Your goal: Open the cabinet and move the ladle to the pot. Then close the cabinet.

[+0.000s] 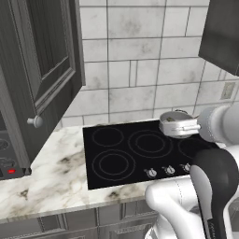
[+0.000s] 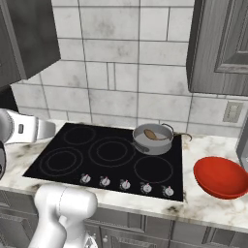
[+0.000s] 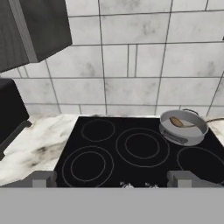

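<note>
The pot (image 2: 154, 139) sits on the black stove top (image 2: 97, 155) at its back right burner, and the ladle (image 2: 154, 135) lies in it with the wooden end inside and the thin dark stem reaching out over the rim to the right, toward the marble desk (image 2: 203, 203). In the hand view the same pot (image 3: 182, 127) shows at the right of the stove with the ladle (image 3: 186, 124) resting across it. The claw (image 3: 112, 178) is spread wide and holds nothing; its 2 dark tips rise at the bottom of the hand view, well apart from the pot. In the left base view the cabinet (image 1: 42, 70) hangs above the desk at the left, and its door with the round silver knob (image 1: 35, 122) stands swung out from the wall. A red bowl (image 2: 220, 177) rests on the desk just right of the stove. 5 small dials (image 2: 125, 184) line the stove's front edge.
</note>
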### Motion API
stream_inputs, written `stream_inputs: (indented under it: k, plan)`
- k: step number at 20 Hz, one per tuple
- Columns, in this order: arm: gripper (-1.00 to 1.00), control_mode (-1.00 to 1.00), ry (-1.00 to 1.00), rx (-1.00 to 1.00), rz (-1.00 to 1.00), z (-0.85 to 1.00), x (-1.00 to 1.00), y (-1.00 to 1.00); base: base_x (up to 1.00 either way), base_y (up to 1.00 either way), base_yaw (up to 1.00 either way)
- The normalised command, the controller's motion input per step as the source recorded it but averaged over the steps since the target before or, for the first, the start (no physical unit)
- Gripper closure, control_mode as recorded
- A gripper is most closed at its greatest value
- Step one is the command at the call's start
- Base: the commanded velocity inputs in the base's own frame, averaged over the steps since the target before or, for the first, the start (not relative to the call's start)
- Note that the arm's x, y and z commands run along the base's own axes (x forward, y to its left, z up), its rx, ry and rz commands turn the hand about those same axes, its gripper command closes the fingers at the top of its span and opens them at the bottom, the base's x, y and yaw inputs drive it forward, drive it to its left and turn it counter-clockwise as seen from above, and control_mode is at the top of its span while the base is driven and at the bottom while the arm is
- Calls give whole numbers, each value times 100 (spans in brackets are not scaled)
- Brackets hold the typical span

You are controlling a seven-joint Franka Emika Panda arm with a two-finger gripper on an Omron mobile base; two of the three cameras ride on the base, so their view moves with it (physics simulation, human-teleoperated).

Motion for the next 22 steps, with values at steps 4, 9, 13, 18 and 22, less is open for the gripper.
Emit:
stream_inputs:
  k: [4,9,13,18,22]
  plan:
    - [-100,-100,7,0,0,0,0,4,0,0,0]
    - [-100,-100,5,0,0,0,-6,1,0,0,0]
    - [-100,-100,2,-4,0,0,-18,26,0,0,0]
    - [-100,-100,1,-1,0,0,-23,4,0,0,0]
    - [-100,-100,0,0,0,0,-29,0,0,0,0]
